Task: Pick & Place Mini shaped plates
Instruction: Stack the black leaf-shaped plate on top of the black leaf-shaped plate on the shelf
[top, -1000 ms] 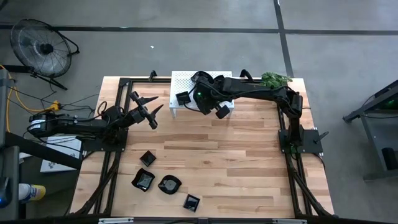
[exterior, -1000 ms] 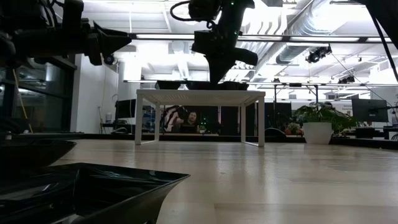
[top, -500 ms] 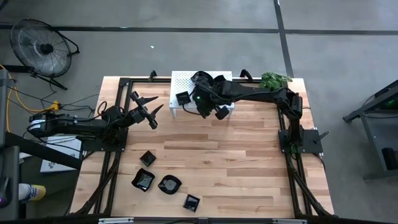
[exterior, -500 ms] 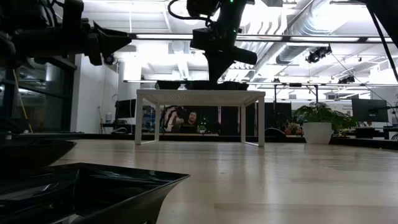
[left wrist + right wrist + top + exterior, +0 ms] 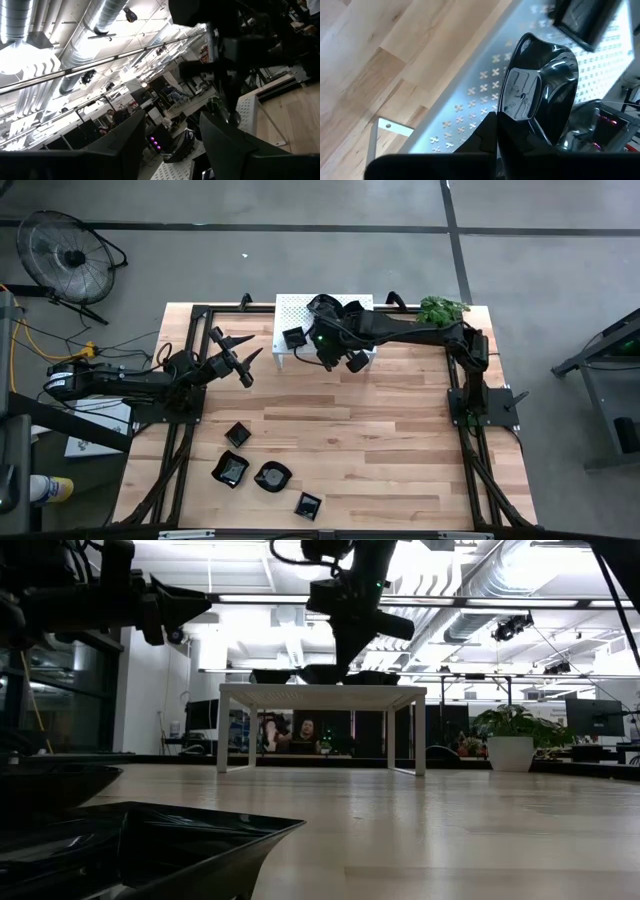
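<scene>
Right tool (image 5: 496, 131) pinches the rim of a small glossy black dish (image 5: 540, 95) above the white perforated stand (image 5: 470, 90): looks light, rigid, slippery, so grip the rim.

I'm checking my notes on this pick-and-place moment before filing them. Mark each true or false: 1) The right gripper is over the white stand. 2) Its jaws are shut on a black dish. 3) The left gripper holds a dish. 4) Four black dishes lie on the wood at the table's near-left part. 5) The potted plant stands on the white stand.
1) True: the right gripper is over the white perforated stand.
2) True: its jaws are shut on a glossy black dish.
3) False: the left gripper hangs open and empty over the wood.
4) True: four black dishes lie there.
5) False: the green plant is beside the stand, at the table's far right corner.
</scene>
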Controlling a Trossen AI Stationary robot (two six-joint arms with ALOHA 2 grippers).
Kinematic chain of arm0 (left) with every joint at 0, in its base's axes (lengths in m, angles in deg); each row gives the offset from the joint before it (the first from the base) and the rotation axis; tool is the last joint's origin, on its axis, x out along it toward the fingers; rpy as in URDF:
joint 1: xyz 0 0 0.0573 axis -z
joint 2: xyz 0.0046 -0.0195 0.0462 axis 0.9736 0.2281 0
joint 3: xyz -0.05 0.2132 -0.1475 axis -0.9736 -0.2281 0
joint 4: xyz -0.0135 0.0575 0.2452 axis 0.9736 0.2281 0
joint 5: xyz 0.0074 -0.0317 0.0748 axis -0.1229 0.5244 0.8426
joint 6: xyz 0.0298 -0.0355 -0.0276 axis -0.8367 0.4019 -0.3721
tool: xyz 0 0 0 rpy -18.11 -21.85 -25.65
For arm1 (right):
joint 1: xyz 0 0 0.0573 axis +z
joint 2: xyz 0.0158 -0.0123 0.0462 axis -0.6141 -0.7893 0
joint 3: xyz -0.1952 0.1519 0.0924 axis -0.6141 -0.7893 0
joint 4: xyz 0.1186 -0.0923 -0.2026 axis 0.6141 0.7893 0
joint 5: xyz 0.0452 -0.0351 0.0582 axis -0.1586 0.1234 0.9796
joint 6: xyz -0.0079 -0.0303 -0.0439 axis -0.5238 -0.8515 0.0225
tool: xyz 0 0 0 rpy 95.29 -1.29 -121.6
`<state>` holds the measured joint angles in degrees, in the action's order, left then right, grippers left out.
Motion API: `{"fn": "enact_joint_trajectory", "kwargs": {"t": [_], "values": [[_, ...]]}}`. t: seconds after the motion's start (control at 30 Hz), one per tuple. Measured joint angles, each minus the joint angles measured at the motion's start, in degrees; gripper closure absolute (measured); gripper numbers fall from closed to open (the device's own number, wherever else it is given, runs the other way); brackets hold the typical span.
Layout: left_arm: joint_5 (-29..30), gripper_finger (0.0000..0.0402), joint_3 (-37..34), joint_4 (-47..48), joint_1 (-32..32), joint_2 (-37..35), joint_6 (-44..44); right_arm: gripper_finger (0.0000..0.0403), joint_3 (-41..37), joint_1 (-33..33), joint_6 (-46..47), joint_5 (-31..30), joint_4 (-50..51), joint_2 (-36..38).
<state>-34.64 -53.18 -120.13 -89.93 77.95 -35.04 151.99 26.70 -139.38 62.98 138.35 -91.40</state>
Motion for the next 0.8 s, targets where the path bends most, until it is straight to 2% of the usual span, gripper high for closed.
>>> {"fn": "enact_joint_trajectory", "kwargs": {"t": [0.33, 0.5, 0.8], "values": [[-0.2, 0.0218, 0.0, -0.08, -0.01, 0.0, 0.0, 0.0403, 0.1, -0.02, 1.95, -1.83, -2.35, 5.08], [-0.18, 0.0218, 0.0, -0.07, -0.01, 0.0, 0.0, 0.0403, 0.15, -1.21, 6.65, -4.19, -8.12, 5.74], [-0.15, 0.0218, 0.0, -0.12, -0.01, 0.0, 0.0, 0.0402, 0.15, -5.91, 9.42, -1.95, -14.65, 5.39]]}}
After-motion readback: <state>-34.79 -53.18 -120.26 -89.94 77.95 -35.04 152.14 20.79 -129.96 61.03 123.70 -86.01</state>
